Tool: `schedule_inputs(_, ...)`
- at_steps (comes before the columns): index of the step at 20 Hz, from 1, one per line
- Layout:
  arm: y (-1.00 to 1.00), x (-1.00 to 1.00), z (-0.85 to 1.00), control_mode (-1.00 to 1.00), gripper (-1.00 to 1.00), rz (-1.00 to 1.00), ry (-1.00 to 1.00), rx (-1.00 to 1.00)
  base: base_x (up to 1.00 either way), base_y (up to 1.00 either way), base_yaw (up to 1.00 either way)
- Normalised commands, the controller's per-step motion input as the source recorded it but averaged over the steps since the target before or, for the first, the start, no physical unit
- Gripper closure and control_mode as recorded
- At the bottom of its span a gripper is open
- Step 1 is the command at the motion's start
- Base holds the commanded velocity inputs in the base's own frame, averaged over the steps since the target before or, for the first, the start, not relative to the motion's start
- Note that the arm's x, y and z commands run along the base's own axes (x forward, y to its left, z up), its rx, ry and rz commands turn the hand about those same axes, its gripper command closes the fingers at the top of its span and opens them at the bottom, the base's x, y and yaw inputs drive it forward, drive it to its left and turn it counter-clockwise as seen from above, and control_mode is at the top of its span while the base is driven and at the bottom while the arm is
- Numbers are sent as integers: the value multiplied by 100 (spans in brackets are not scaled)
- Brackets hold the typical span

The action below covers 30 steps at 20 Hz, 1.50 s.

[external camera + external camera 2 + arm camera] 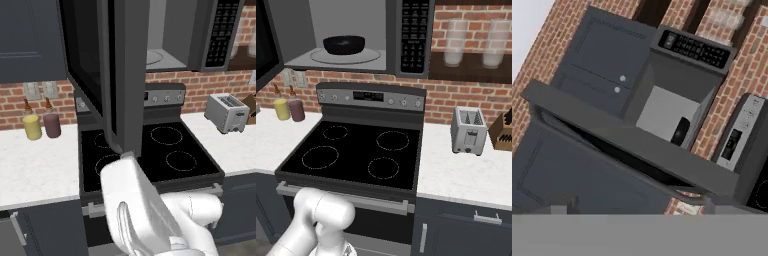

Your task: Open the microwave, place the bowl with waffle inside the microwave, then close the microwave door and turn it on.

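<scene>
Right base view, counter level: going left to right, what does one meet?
Yellow bottle → maroon bottle → stove → toaster → knife block. Above the stove, the microwave stands open with the bowl inside.

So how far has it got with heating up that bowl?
The microwave is open and the bowl already sits inside on its turntable. The door stands swung wide; the arm seems positioned beside it, nothing held. Left: shut the door and press a button on the panel.
</scene>
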Motion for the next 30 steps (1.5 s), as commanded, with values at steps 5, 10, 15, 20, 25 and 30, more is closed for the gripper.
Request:
schedule_inputs(5, 36, 100, -6, -100, -100, -39, 0, -9, 0, 0, 0)
schedule_inputs(10, 33, 100, -5, -100, -100, -39, 0, -9, 0, 0, 0)
schedule_inputs(15, 26, 100, -1, -100, -100, -32, 0, -8, 0, 0, 0)
schedule_inputs(20, 4, 100, 0, -100, -100, -20, 1, -1, 0, 0, 0)
schedule_inputs(25, -15, 70, 0, -100, -100, -3, 0, 0, 0, 0, 0)
schedule_inputs(30, -48, 58, 0, -100, -100, 5, 0, 0, 0, 0, 0)
